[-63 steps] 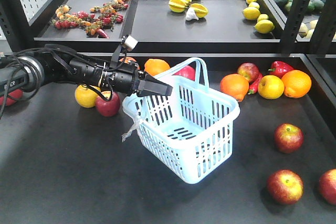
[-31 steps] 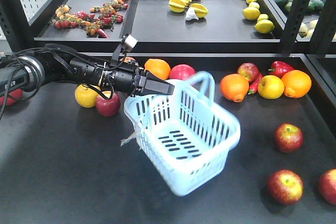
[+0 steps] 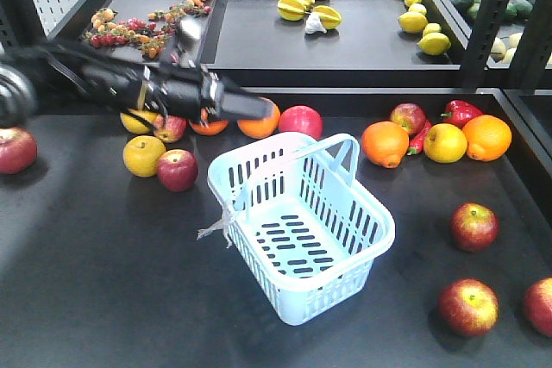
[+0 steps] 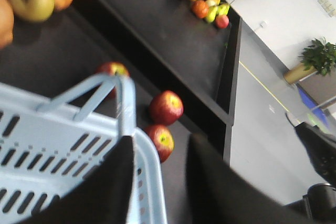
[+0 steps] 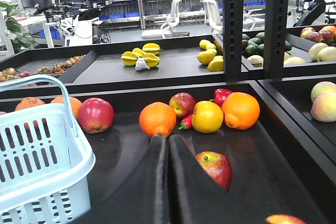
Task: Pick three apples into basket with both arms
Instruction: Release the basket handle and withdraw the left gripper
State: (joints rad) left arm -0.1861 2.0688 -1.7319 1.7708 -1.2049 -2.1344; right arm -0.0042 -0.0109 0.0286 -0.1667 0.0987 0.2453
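The pale blue basket [image 3: 302, 221] stands upright in the middle of the lower shelf, handle up. My left gripper [image 3: 261, 109], blurred, hangs above and behind the basket's far left corner and holds nothing. In the left wrist view its fingers [image 4: 118, 182] stand apart, open, with the basket [image 4: 63, 129] rim seen between them. Three dark red apples lie to the basket's right: one [image 3: 473, 226] further back, one [image 3: 467, 306] in front, one [image 3: 542, 306] at the frame's edge. My right gripper [image 5: 168, 139] is shut and empty, with an apple [image 5: 214, 169] just to its right.
Oranges [image 3: 385, 143], a yellow apple [image 3: 445, 142], a red pepper [image 3: 461, 112] and more red apples [image 3: 299, 121] line the back of the shelf. Further fruit lies at the left [image 3: 177, 170]. Black shelf posts [image 3: 492, 15] rise at the right.
The basket, held up and tilted by my left gripper before, now rests flat on the shelf. The left gripper has let go and pulled up.
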